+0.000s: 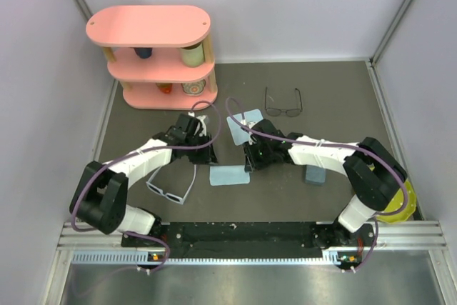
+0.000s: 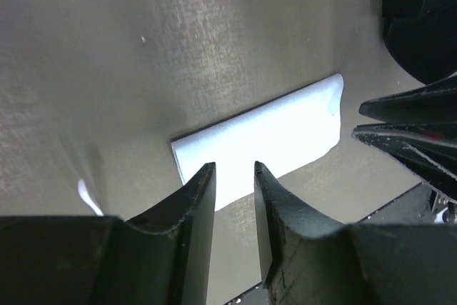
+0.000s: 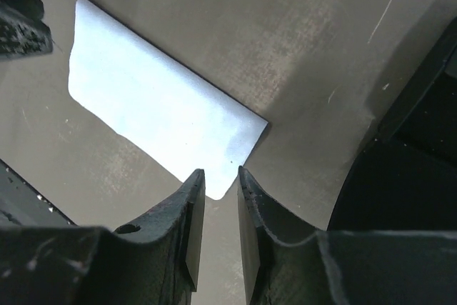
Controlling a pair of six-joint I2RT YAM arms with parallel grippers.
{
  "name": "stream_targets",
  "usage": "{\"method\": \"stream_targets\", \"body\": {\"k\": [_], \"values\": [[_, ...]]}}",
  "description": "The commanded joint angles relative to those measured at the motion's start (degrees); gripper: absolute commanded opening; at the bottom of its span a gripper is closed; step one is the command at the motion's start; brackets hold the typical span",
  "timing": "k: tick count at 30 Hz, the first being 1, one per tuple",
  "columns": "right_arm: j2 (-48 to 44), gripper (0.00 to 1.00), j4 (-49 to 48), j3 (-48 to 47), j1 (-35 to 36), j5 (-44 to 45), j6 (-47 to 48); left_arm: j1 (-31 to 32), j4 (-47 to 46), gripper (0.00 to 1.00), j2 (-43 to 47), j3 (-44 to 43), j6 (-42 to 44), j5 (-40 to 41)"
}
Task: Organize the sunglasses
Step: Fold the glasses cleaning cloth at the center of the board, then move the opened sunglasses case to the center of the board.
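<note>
Left hand (image 2: 233, 171), right hand (image 3: 218, 173) slightly spread, empty, above cloth (image 2: 264, 137) mid-desk. White sunglasses (image 1: 171, 189), wire sunglasses (image 1: 283, 105) lie loose; next, likely: pinch the cloth.

Top camera looks down from your 6 o'clock; both wrist cameras hug the desk (image 1: 343, 98) — sharing one blue cloth (image 2: 264, 137).

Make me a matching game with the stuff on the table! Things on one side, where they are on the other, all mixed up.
Things:
1 white sunglasses
2 wire sunglasses
3 pink shelf
4 nearer blue cloth

Places:
A back left corner
B front, in the middle
C front left
D back, right of the shelf

Pairs: 1-C, 2-D, 3-A, 4-B
</note>
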State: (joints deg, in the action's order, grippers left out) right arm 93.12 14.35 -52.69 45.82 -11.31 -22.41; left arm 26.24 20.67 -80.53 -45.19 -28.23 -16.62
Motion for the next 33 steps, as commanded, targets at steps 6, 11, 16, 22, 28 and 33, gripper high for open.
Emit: {"method": "stream_targets", "body": {"k": [6, 11, 16, 22, 28, 33], "values": [[3.02, 0.15, -2.83, -4.09, 0.06, 0.77, -2.81, -0.14, -8.01, 0.22, -4.45, 3.27, -2.53, -8.24], [5.93, 0.09, -3.71, -5.23, 0.14, -0.03, -3.95, -0.14, -9.5, 0.18, -8.05, 2.74, -3.15, -7.64], [8.04, 0.08, -3.98, -6.2, 0.14, 1.82, -4.92, -0.14, -8.8, 0.16, -9.73, 1.6, -3.32, -4.13], [9.71, 0.07, -3.63, -7.08, -0.56, 5.77, -7.29, -0.22, -6.26, 0.15, -12.63, -0.42, -3.59, 0.01], [9.27, 0.07, -1.35, -7.34, -1.79, 10.34, -9.05, -0.93, -1.86, 0.13, -14.39, -3.32, -3.15, 6.07], [7.34, 0.08, -0.37, -7.78, -2.14, 12.72, -8.0, -1.54, -0.01, 0.12, -14.3, -5.17, -1.57, 7.74]]}}
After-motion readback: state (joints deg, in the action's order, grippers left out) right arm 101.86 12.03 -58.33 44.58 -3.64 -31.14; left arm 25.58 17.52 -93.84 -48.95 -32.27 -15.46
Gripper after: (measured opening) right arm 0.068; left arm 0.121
